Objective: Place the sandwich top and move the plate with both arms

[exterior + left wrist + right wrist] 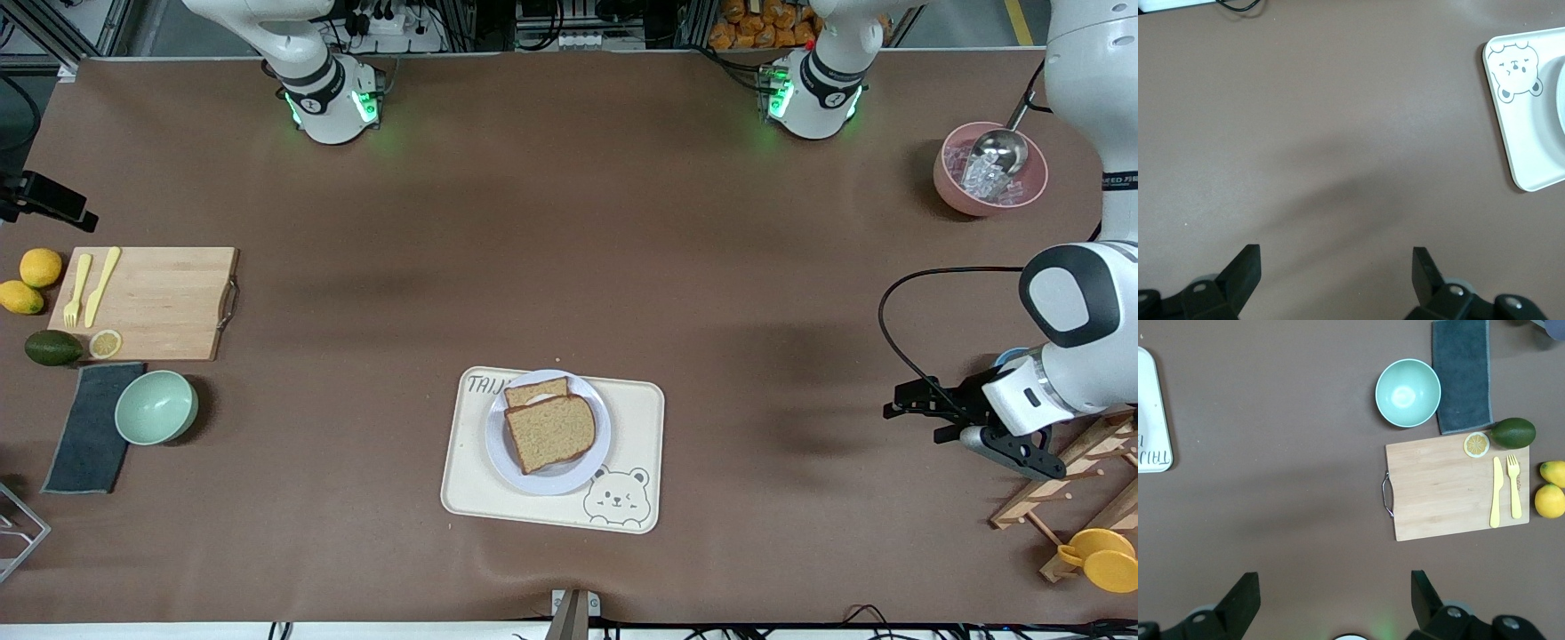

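Note:
The sandwich top (549, 433), a brown bread slice, lies on the pale round plate (553, 481). It partly covers a second slice (536, 390) with a bit of white showing between them. The plate sits on the cream bear tray (640, 418). My left gripper (907, 402) is open and empty, well above bare table toward the left arm's end, well apart from the tray. In the left wrist view its open jaws (1336, 267) frame bare table, with the tray (1528, 140) off to one side. My right gripper (1335, 587) is open and empty, high over the table, at the left edge of the front view.
A wooden cutting board (160, 302) with a yellow fork and knife, lemons, an avocado, a green bowl (156, 406) and a grey cloth (89, 427) lie toward the right arm's end. A pink bowl (947, 182) with a scoop and a wooden rack (1076, 471) stand toward the left arm's end.

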You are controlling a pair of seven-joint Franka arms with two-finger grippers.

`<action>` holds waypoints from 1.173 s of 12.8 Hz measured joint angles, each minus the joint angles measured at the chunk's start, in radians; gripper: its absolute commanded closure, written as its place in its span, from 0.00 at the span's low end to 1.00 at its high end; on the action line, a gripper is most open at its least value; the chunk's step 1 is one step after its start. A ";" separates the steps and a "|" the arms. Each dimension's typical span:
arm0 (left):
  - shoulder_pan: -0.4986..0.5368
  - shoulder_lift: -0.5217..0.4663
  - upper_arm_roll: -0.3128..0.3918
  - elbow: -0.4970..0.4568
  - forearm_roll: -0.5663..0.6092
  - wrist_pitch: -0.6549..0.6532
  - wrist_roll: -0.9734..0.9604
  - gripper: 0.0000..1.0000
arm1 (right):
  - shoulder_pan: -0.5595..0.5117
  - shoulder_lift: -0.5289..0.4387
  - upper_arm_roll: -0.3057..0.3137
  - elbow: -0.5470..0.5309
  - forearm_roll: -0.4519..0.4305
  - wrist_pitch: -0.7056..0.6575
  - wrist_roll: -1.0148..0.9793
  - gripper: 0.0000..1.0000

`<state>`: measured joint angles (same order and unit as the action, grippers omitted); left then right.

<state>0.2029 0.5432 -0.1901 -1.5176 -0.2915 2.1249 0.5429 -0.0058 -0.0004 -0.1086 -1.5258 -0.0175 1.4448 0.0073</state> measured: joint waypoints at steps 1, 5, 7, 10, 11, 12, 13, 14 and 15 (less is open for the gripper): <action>-0.001 -0.003 0.000 0.002 0.022 -0.009 0.000 0.00 | 0.002 0.000 0.002 0.000 0.000 0.000 -0.007 0.00; -0.009 -0.038 -0.007 0.032 0.167 -0.086 -0.121 0.00 | 0.003 0.000 0.004 0.000 0.000 0.000 -0.018 0.00; -0.017 -0.060 -0.009 0.041 0.204 -0.127 -0.159 0.00 | 0.003 0.000 0.004 0.000 0.000 -0.002 -0.018 0.00; -0.055 -0.121 -0.007 0.050 0.295 -0.200 -0.280 0.00 | 0.003 0.000 0.004 0.000 0.000 -0.004 -0.028 0.00; -0.084 -0.148 0.005 0.050 0.306 -0.230 -0.322 0.00 | 0.003 0.000 0.004 0.000 0.000 -0.005 -0.040 0.00; -0.120 -0.175 0.028 0.050 0.310 -0.267 -0.361 0.00 | 0.003 0.000 0.003 0.000 0.000 -0.008 -0.054 0.00; -0.159 -0.202 0.058 0.050 0.310 -0.307 -0.397 0.00 | 0.003 0.000 0.003 0.000 0.000 -0.013 -0.062 0.00; -0.191 -0.230 0.082 0.050 0.311 -0.349 -0.431 0.00 | 0.002 0.000 0.001 0.000 0.000 -0.017 -0.066 0.00; -0.211 -0.257 0.095 0.050 0.311 -0.387 -0.467 0.00 | 0.002 0.000 -0.002 0.000 0.000 -0.019 -0.069 0.00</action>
<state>-0.0086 0.2863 -0.0951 -1.4677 0.0192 1.7377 0.0763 -0.0041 -0.0004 -0.1103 -1.5259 -0.0175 1.4258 -0.0614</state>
